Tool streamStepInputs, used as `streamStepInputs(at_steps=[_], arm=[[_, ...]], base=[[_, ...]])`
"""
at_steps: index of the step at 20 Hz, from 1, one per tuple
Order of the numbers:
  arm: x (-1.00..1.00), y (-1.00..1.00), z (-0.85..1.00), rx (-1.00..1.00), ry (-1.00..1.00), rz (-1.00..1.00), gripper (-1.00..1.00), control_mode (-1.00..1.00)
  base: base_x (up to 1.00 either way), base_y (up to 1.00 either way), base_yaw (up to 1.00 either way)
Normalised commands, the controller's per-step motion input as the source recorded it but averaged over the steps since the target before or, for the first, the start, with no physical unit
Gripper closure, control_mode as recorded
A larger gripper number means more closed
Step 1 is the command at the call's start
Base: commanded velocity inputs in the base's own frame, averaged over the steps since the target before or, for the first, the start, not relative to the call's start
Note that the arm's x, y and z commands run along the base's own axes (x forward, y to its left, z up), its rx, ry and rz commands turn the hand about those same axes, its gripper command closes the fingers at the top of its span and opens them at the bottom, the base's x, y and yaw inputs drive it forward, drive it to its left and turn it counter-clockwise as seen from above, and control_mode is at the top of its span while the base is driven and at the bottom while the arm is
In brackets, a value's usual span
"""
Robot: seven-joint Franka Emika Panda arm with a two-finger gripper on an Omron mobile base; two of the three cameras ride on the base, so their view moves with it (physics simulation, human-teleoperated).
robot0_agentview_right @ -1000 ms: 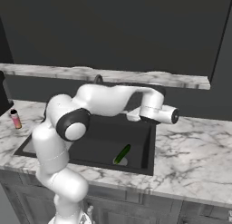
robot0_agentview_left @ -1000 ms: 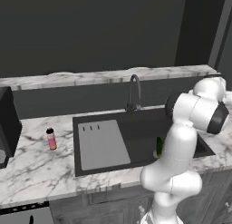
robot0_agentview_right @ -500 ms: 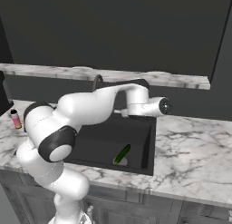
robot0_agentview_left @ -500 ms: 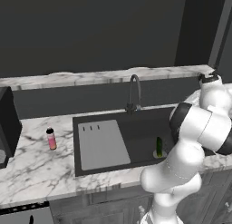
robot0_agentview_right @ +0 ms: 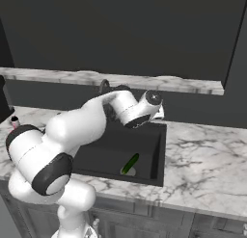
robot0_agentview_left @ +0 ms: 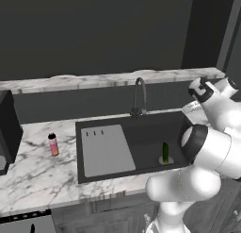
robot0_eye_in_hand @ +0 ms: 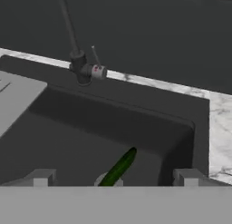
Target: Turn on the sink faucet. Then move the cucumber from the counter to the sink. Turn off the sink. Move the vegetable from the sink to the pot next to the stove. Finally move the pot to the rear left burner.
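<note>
One cucumber (robot0_eye_in_hand: 118, 168) lies beyond open tool (robot0_eye_in_hand: 114, 177) tips.

Three cameras are covering one sink (robot0_agentview_left: 127, 133) from behind and above.
The left and right base views are looking forward and down from either side; the hand view is sitting closer, facing the faucet (robot0_eye_in_hand: 81, 66). All are sharing the basin and cucumber (robot0_eye_in_hand: 118, 167).

A slender dark green cucumber (robot0_eye_in_hand: 118, 168) lies in the black rectangular sink (robot0_agentview_left: 141, 133); white grey-veined marble counter (robot0_agentview_left: 33, 175); small pink black-capped bottle (robot0_agentview_left: 53, 144) at nine o'clock.
</note>
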Motion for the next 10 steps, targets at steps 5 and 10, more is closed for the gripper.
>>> streamStepInputs(at_steps=[5,10], arm=[[-0.27,0.20,-0.05,-0.05,0.33,-0.24,-1.00,-1.00],[-0.19,0.19,-0.06,-0.04,0.33,-0.24,-1.00,-1.00]], base=[[0.00,0.00,0.00],[0.00,0.00,0.00]])
